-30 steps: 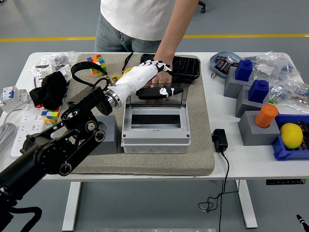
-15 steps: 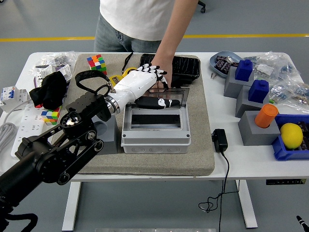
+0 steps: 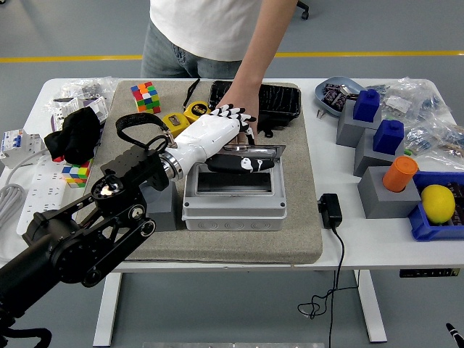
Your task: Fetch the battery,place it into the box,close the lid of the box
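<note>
A grey box [image 3: 233,210] sits on the felt mat in the middle of the table. Its clear lid [image 3: 250,151] is partly lowered over the opening. My left hand [image 3: 232,141], white with black finger joints, is around the lid with the fingers spread behind it and the thumb along the lid's front edge. A person's hand [image 3: 243,109] rests behind the box by the black tray [image 3: 279,101]. I cannot see a battery; the box's inside is dark.
Rubik's cubes [image 3: 146,96] and yellow tape measures [image 3: 185,116] lie at the mat's back left. A black adapter [image 3: 330,210] with a cable lies right of the mat. Grey blocks with blue and orange caps [image 3: 384,170] and a lemon [image 3: 437,203] stand at the right.
My left hand has pushed the lid forward and down, from nearly upright to partly shut. The arm has shifted a little toward me. The person's hand has stayed in place.
</note>
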